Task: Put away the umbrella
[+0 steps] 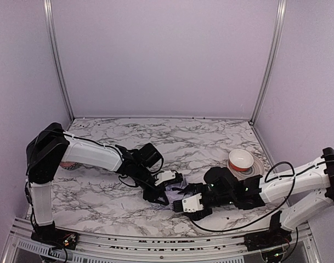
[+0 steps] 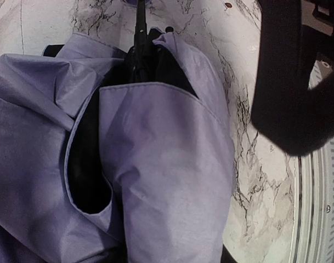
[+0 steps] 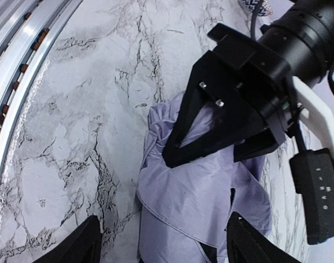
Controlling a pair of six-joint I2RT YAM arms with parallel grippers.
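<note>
Here, well left of the round orange-and-white bowl point(image 1: 241, 159) on the marble-patterned table point(image 1: 199, 137), the left gripper point(image 1: 161, 196) points down, its black fingers narrowed onto a fold of the pale lavender fabric umbrella point(image 2: 167, 164), pinching it. The umbrella lies crumpled on the table, left of the bowl and nearer the front edge, with its black inner side and thin black shaft point(image 2: 140, 33) showing. Between umbrella and bowl, the right gripper point(image 3: 164, 233) hovers low over the fabric, jaws spread wide, holding nothing.
</note>
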